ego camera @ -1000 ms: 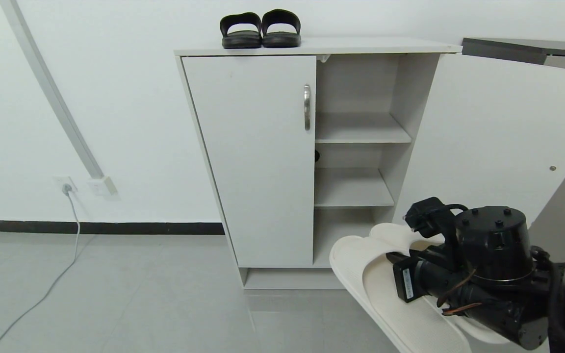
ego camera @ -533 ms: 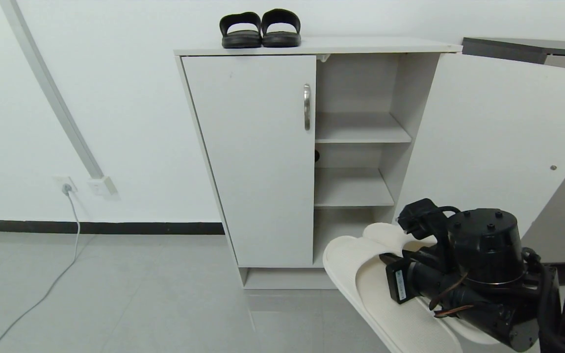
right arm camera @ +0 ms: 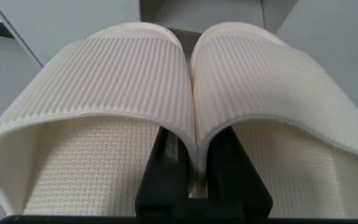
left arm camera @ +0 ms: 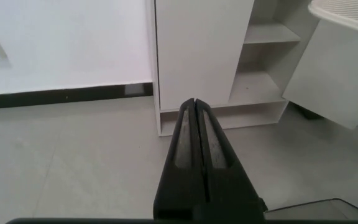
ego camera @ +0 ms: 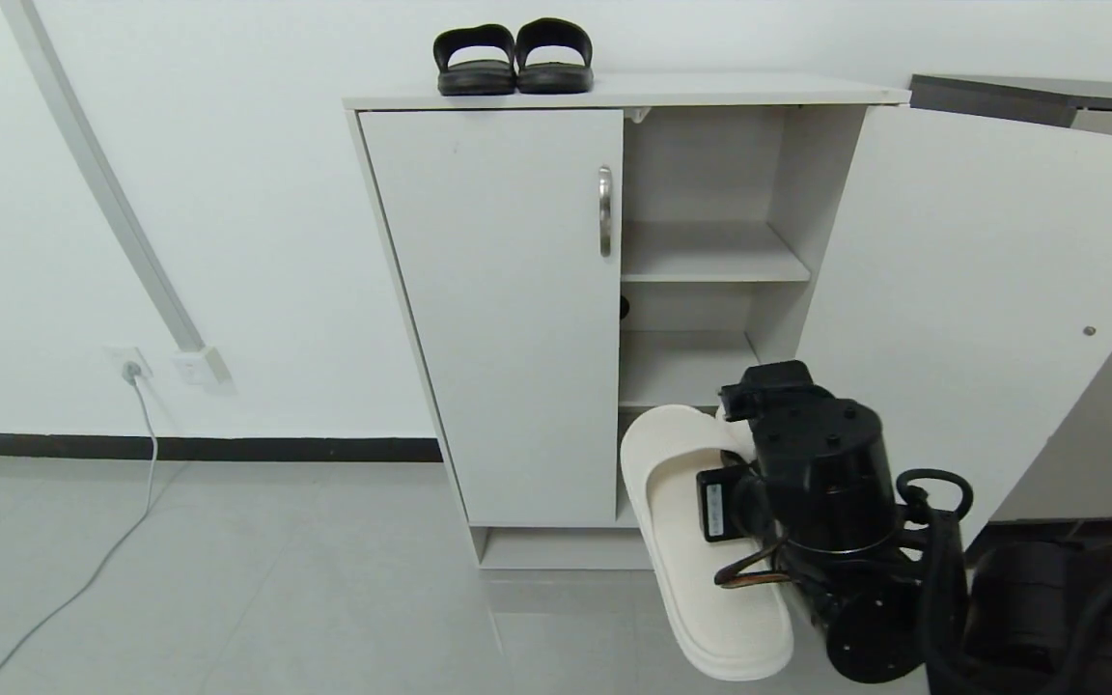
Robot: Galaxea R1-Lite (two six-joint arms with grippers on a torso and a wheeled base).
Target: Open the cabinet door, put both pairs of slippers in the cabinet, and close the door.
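A white cabinet stands against the wall, its left door shut and its right door swung wide open, baring three shelves. A pair of black slippers sits on the cabinet top. My right gripper is shut on the adjoining inner sides of the white slippers, pinching the pair together. In the head view the white slippers hang just in front of the cabinet's lowest open compartment, toes toward it. My left gripper is shut on nothing, low over the floor, facing the cabinet.
A wall socket with a grey cable and a slanted grey conduit are on the wall to the left. Open grey floor lies left of the cabinet. A grey piece of furniture stands behind the open door.
My right arm has swung left and forward with the white slippers, bringing them from low at the right to just before the open lower compartment. The black slippers have not moved.
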